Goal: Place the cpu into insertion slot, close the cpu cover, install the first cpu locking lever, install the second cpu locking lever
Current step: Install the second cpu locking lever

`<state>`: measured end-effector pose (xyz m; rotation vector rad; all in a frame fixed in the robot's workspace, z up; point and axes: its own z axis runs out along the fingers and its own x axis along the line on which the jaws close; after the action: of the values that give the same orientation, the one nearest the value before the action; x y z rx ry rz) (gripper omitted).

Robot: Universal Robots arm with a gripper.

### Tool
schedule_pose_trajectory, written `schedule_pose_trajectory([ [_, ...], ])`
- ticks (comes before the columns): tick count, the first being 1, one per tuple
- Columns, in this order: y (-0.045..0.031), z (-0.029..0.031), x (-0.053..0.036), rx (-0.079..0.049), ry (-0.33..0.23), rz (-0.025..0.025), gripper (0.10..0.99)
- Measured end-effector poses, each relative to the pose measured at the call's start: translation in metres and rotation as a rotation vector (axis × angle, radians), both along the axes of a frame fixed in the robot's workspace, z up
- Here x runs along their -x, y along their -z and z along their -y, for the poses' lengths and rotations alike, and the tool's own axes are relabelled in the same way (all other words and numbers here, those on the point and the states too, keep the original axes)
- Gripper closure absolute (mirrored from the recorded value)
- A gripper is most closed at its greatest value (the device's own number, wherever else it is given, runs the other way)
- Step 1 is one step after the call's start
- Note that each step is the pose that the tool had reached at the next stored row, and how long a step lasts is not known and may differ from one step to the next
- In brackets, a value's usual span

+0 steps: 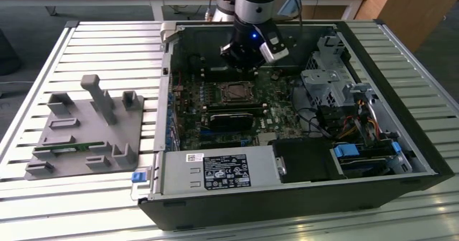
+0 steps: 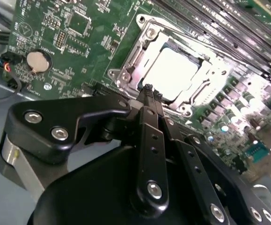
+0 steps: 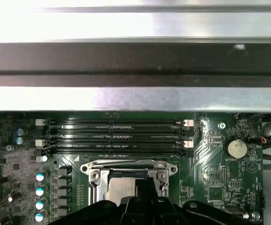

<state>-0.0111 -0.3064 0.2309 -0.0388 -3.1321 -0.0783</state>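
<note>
An open computer case (image 1: 423,160) lies on a slatted metal table (image 1: 107,42). Inside, the chip (image 2: 172,70), dull silver, sits in its socket (image 2: 126,75) on the green board (image 2: 69,42), metal frame (image 3: 91,168) around it. My claw (image 2: 149,91) hangs just above the socket's edge, fingers pressed together, holding nothing. Memory slots (image 3: 116,136) run beyond.

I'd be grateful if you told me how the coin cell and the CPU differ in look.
The coin cell is round; the cpu is square. The cell is much smaller and sits alone on bare board, while the cpu lies inside the insertion slot, framed by silver metal. Both have pale metallic tops.
</note>
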Motion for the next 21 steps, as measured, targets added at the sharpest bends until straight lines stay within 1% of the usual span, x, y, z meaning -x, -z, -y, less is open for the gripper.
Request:
schedule_pose_trajectory([
  [1,0.0001,0.0019,0.0,-0.001,0.0,-0.0014,0.98],
  [3,-0.0001,0.0059,0.0,-0.001,0.0,-0.0063,0.98],
  [5,0.0,0.0108,0.0,-0.002,0.0,-0.0079,0.98],
  [10,0.0,0.0226,0.0,-0.002,0.0,-0.0089,0.98],
  [14,0.0,0.0292,0.0,-0.002,0.0,-0.0089,0.98],
  [21,0.0001,0.0391,0.0,-0.002,0.0,-0.0088,0.98],
])
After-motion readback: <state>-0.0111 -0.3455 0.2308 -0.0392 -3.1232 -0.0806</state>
